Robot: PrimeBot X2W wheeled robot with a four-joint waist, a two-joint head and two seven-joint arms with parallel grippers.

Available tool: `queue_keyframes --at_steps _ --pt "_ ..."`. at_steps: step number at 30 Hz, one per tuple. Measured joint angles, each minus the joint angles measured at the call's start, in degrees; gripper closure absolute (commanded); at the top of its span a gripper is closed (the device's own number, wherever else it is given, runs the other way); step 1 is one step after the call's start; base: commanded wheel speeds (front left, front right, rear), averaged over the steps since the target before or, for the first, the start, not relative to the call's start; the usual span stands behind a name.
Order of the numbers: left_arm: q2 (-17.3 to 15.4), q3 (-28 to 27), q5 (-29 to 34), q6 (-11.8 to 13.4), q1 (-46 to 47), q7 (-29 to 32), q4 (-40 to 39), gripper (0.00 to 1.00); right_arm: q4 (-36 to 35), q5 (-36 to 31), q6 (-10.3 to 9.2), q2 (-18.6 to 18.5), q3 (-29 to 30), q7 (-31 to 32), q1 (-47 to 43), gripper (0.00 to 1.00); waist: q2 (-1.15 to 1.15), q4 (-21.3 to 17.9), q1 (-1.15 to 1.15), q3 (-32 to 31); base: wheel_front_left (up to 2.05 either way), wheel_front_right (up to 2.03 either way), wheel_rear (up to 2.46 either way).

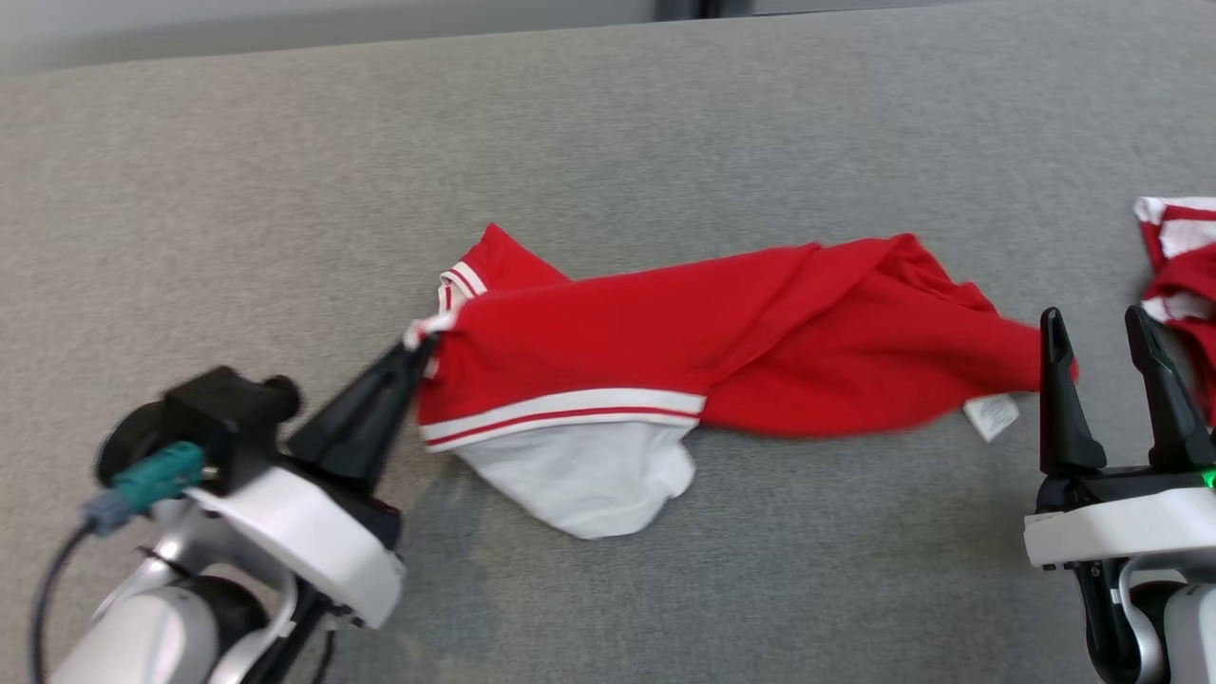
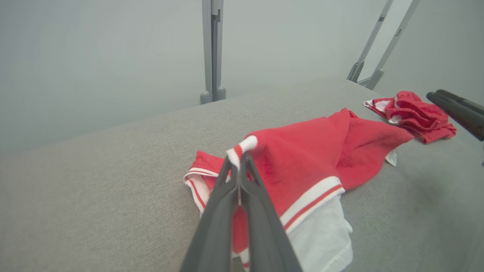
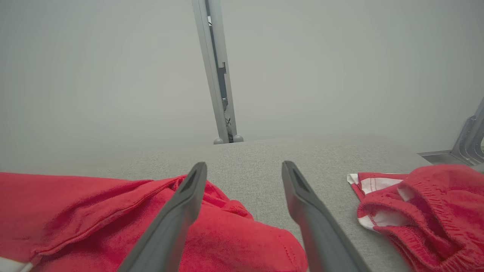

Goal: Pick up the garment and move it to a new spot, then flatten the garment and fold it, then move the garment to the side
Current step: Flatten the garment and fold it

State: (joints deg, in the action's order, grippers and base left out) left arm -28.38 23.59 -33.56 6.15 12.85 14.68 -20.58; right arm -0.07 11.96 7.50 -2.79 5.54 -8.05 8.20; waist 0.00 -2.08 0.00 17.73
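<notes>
Beside the right fingers (image 1: 1062,408), a second red cloth (image 1: 1183,275) lies near the garment (image 1: 741,323).

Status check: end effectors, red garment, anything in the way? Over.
Left end effector shut on striped corner of red garment. Right end effector open at its other end, nothing gripped. Second red-and-white garment bunched to the right, apart.
</notes>
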Motion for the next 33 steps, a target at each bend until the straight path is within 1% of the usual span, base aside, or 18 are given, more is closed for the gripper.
queue_keyframes --at_steps 3,6,7,8,9,11,15,16,17,18,21,24,28,30,33 --pt "-2.12 -2.71 -0.76 0.78 -0.91 0.49 -1.16 1.00 -0.85 -0.47 0.00 0.02 0.14 0.80 0.05 0.00 0.00 1.65 0.00 -0.01 0.00 0.00 0.00" --pt "-2.80 -3.96 -1.81 0.91 -0.91 0.94 -0.49 1.00 -1.04 -0.54 0.00 0.03 0.07 1.18 0.14 0.00 0.00 2.23 0.00 0.12 0.00 0.00 0.00" --pt "-2.85 -4.75 -3.10 0.63 -0.66 1.02 1.89 1.00 -1.27 -0.59 0.00 0.03 -0.05 1.52 0.39 0.00 0.00 2.23 0.00 0.40 0.00 0.00 0.00" --pt "-2.85 -4.75 -3.10 0.63 -0.66 1.02 1.89 1.00 -1.27 -0.59 0.00 0.03 -0.05 1.52 0.39 0.00 0.00 2.23 0.00 0.40 0.00 0.00 0.00" --pt "-2.97 -4.94 -3.09 0.43 -0.31 0.98 3.70 1.00 -1.29 -0.58 0.00 0.02 -0.18 1.69 0.58 0.00 0.00 2.08 0.00 0.52 0.00 0.00 0.00" --pt "-2.04 -5.34 -4.89 -0.58 1.14 0.08 7.62 1.00 -1.18 -0.55 0.00 0.04 -0.31 1.96 0.77 0.00 0.00 1.57 0.00 0.76 0.00 0.00 0.00" --pt "0.38 -5.56 -5.91 -2.10 3.50 -2.78 17.38 1.00 -0.13 0.19 0.00 0.01 -0.46 1.94 0.99 0.00 0.00 -0.07 0.00 1.23 0.00 0.00 0.00" --pt "1.13 -5.60 -6.14 -2.53 3.98 -3.78 19.91 0.69 0.15 0.23 0.00 0.02 -0.57 1.85 1.00 0.00 0.00 -0.54 0.00 1.36 0.00 0.00 0.00" --pt "1.85 -5.72 -6.57 -2.82 4.47 -4.71 22.25 0.36 0.41 0.44 0.00 0.01 -0.69 1.63 1.03 0.00 0.00 -0.98 0.00 1.48 0.00 0.00 0.00" --pt "2.53 -5.79 -6.90 -3.16 4.98 -5.72 24.32 0.00 0.59 0.69 0.00 0.02 -0.85 1.53 1.07 0.00 0.00 -1.42 0.00 1.58 0.00 0.00 0.00" --pt "4.26 -5.95 -6.75 -3.82 6.30 -9.37 29.86 0.00 1.21 0.89 0.00 0.02 -1.10 1.10 1.08 0.00 0.00 -2.48 0.00 1.81 0.00 0.00 0.00" --pt "5.61 -6.30 -5.59 -3.79 7.22 -13.73 33.38 0.00 1.57 1.16 0.00 0.02 -1.26 0.90 1.08 0.00 0.00 -2.92 0.00 1.86 0.00 0.00 0.00" --pt "6.91 -8.12 -4.01 -1.97 7.67 -20.93 35.64 0.00 1.83 1.11 0.00 0.01 -1.13 0.69 1.05 0.00 0.00 -2.80 0.00 1.52 0.00 0.00 0.00" --pt "7.60 -9.10 -3.54 -1.05 7.67 -24.60 35.61 0.00 1.78 0.56 0.00 0.01 -0.92 0.70 1.04 0.00 0.00 -2.54 0.00 1.13 0.00 0.00 0.00" --pt "8.14 -10.54 -2.34 0.00 7.49 -27.81 34.09 0.00 1.44 -0.03 0.00 0.01 -0.88 0.83 1.05 0.00 0.00 -1.98 0.00 0.37 0.00 0.00 0.00"
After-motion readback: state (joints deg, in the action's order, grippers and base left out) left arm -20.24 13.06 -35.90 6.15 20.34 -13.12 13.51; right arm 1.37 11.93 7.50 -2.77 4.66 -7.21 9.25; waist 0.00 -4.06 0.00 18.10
